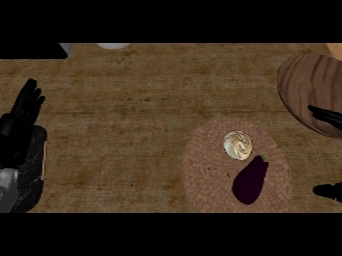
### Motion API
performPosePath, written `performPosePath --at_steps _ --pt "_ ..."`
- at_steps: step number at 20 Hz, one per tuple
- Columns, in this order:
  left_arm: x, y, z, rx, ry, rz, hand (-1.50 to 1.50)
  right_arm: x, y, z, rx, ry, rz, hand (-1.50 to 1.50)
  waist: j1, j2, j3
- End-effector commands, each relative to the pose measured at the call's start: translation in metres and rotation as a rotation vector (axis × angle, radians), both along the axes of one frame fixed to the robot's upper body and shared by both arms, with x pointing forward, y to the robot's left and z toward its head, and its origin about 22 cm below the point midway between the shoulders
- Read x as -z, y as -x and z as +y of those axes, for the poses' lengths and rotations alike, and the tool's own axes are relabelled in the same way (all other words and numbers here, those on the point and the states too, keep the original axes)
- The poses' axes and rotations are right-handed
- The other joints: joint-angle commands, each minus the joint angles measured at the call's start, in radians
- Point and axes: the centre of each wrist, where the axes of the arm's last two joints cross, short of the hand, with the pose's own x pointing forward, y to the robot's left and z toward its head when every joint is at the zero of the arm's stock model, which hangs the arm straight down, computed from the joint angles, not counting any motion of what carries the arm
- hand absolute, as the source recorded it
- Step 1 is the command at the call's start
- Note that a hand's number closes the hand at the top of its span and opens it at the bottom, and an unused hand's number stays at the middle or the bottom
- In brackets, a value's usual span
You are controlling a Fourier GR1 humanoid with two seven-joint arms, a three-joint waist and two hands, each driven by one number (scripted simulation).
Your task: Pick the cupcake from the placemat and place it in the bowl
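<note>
Rough brown counter (144, 100), round woven placemat (203, 175), swirled cupcake (237, 144), glossy eggplant (250, 181), wooden bowl (314, 85)

1 head cam, steeply down on counter (144, 100); forearms enter from left and right edges.

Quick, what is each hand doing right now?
Left hand: open, fingers straight, holding nothing.
Right hand: open, holding nothing, beside the bowl.

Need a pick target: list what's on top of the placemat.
On the placemat sit the cupcake, seen from above, and a dark eggplant just below-right of it. The mat beneath both is covered, so nothing under them can be seen.
</note>
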Motion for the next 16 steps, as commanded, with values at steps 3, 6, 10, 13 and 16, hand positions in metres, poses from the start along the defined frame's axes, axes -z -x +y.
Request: performPosePath --at_steps 3,6,10,13,16 --pt "0.006 0.005 -0.01 0.014 -0.013 -0.011 0.0 -0.061 -0.035 0.0 0.032 0.052 0.0 -1.5 0.02 0.003 0.0" --pt "0.021 0.0 -0.011 0.041 0.011 0.007 0.0 -0.072 -0.038 0.032 -0.001 0.093 0.01 -1.5 0.016 0.003 -0.001" --pt "0.0 -0.007 -0.016 0.038 0.006 -0.003 0.0 -0.11 -0.056 0.059 -0.021 0.234 0.06 -1.5 0.03 0.003 -0.001" --pt "0.001 -0.013 -0.01 0.044 -0.005 -0.004 0.0 -0.119 -0.067 0.072 -0.041 0.421 0.113 -1.5 0.04 0.007 -0.002" --pt "0.002 -0.015 -0.014 0.036 -0.006 -0.01 0.0 -0.107 -0.082 0.098 -0.071 0.48 0.175 -1.5 0.032 0.005 -0.001"
